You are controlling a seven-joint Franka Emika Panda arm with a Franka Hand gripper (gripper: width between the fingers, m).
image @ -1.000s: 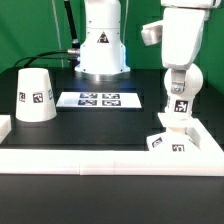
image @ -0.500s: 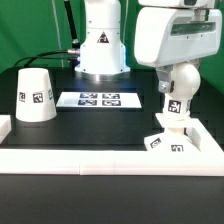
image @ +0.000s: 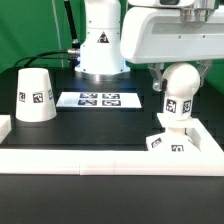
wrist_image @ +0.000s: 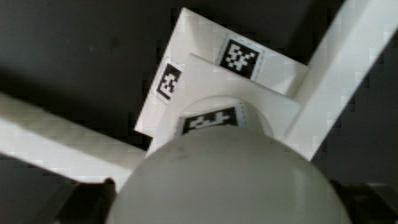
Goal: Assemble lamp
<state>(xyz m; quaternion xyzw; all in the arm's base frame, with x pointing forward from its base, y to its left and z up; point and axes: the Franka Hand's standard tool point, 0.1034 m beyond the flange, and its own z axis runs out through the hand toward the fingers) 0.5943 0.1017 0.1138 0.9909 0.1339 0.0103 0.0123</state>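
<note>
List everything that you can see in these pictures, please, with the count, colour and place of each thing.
shade: one, white, standing on the table at the exterior view's left.
marker board: one, white with black squares, flat in the middle of the table.
bulb: one, white, upright on top of the base, at the exterior view's right.
base: one, white, under the bulb, close to the front rail.
rail: white, along the table's front edge.
table: one, black.
robot arm: one, white, above the bulb.
end effector: one, dark fingers on both sides of the bulb; partly open.
</note>
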